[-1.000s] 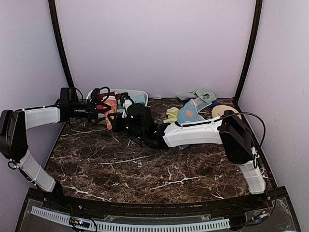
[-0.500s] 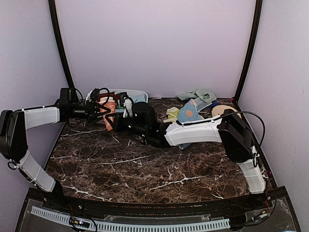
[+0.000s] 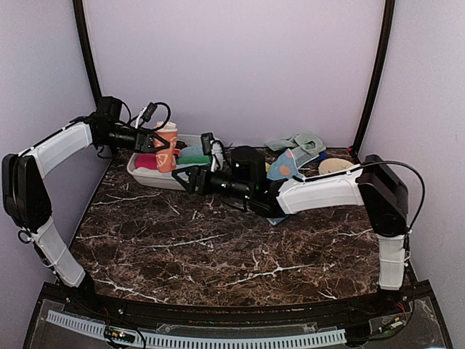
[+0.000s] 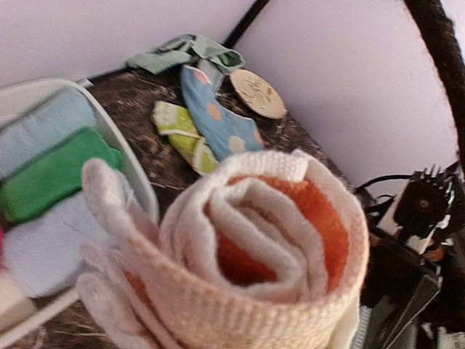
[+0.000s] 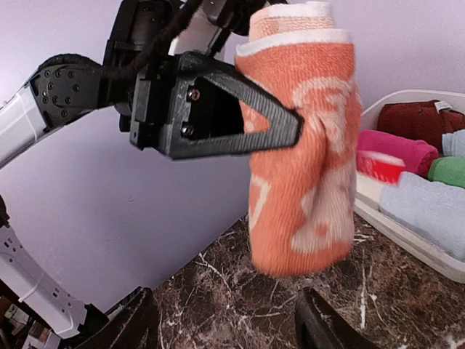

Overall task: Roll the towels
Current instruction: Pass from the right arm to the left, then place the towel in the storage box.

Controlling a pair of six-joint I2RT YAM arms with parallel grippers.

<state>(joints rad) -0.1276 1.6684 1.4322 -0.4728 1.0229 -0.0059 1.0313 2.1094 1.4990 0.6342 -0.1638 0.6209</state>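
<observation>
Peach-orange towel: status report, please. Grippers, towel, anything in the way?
Left gripper shut on rolled peach-orange towel, held upright off the table. Right gripper open, empty, close beside it. White tub behind, part filled with rolled towels.

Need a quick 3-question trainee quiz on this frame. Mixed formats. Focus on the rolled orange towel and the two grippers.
1. True or false: the rolled peach-orange cloth towel lies flat on the dark marbled table.
2. What holds that towel? A) the left gripper B) the right gripper C) nothing
3. Fill in: the right gripper's jaws stand ___.

Key:
1. False. It stands upright in a grip.
2. A.
3. Open, with nothing between them.
</observation>
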